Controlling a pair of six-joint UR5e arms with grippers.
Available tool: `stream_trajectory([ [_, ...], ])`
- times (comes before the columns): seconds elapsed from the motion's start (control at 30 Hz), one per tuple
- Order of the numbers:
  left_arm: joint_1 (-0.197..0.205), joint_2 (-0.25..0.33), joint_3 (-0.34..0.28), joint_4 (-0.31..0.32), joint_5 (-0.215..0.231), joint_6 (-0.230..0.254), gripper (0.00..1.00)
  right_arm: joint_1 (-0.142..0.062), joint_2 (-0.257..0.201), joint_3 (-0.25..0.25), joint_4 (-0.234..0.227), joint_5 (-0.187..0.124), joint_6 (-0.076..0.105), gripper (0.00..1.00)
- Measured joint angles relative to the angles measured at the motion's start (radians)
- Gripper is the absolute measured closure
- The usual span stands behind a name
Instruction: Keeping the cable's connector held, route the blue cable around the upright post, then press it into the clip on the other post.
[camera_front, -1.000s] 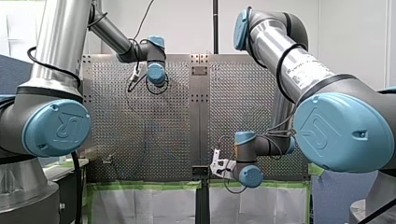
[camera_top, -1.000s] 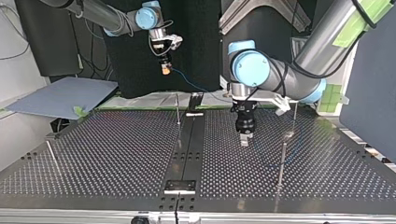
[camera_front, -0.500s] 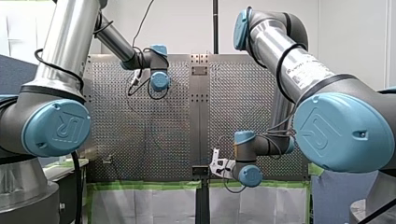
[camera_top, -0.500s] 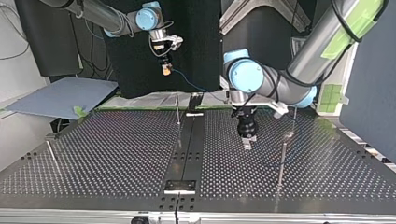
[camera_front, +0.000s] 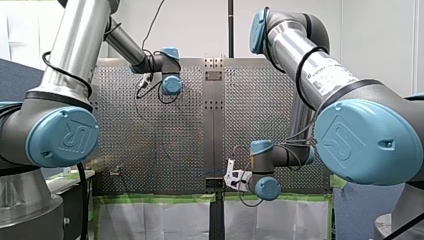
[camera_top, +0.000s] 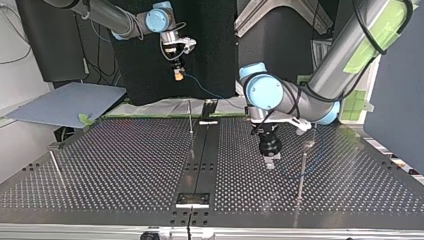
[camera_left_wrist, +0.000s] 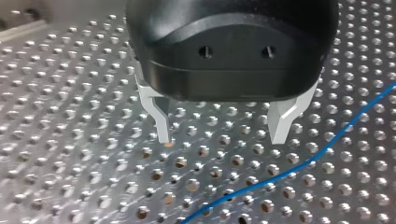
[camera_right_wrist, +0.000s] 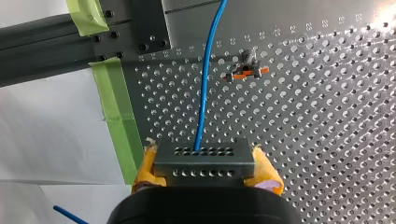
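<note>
Our right tool, at the top view's eleven o'clock, clamps the connector. Our left tool hovers wide open beside the blue cable on the counter; routing and clipping remain, we judge.

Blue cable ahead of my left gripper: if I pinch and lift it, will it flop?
Probably floppy: the thin blue cable lies in a loose curve on the perforated metal table and droops away from the grey connector block in my right gripper. Likely light for its length. Being so thin, it might slip between my open left gripper's fingers unless centred.
</note>
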Motion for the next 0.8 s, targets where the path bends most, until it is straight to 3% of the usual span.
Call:
stream_trajectory([
  [0.2,0.011,-0.012,0.005,0.003,-0.015,0.015,0.00,0.001,0.000,0.000,0.000,0.000,0.000,1.00],
  [0.8,0.044,-0.051,0.039,0.010,-0.005,0.033,0.00,0.004,0.000,0.000,0.000,0.000,-0.002,1.00],
])
